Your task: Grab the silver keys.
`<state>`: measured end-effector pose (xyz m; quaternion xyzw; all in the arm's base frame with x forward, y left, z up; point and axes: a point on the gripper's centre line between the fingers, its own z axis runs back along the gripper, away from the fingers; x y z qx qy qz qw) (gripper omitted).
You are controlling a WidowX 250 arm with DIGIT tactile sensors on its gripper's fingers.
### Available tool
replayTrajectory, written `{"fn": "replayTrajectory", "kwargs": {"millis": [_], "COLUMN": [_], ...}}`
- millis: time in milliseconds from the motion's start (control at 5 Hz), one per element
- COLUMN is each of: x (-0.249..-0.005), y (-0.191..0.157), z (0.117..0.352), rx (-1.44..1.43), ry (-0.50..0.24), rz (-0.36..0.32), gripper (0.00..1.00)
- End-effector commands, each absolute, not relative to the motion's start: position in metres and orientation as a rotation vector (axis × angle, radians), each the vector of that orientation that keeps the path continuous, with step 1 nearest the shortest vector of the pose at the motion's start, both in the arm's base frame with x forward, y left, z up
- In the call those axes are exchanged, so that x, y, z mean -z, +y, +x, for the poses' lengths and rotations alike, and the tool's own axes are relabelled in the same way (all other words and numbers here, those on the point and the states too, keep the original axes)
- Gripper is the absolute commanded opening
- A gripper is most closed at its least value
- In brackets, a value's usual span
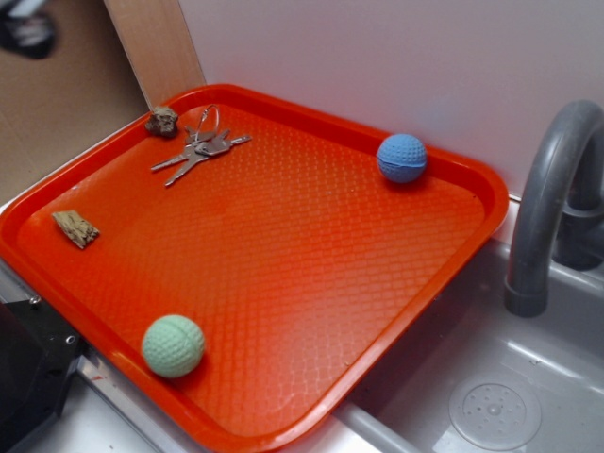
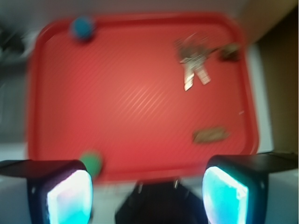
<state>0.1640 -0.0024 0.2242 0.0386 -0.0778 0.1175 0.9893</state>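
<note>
Hovering high over the near edge of the orange tray (image 2: 140, 107), your gripper (image 2: 147, 193) shows its two pads (image 2: 70, 198) spread wide apart with nothing between them. Beyond it you see the green ball (image 1: 173, 345) at the tray's near rim and the tan wood chip (image 1: 75, 227) to one side. The silver keys (image 1: 201, 149) lie fanned flat in the far corner, just beside a small brown rock (image 1: 162, 121). A blue ball (image 1: 401, 158) rests against the far rim, near the grey faucet (image 1: 547, 203).
</note>
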Motion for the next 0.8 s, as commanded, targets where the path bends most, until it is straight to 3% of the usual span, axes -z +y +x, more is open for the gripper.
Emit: {"fn": "replayTrajectory", "kwargs": {"millis": [0,200,400,600], "x": [-0.204,-0.185,-0.164,-0.149], "y": [0.047,0.069,0.081,0.095], "z": [0.231,0.237,0.252,0.267], "rx": [-0.589,-0.839,-0.959,-1.053], "ry": [-0.278,-0.328,-0.281,-0.311], "rz": [0.131,0.145,0.176,0.155], "gripper": [1.0,1.0,1.0,1.0]}}
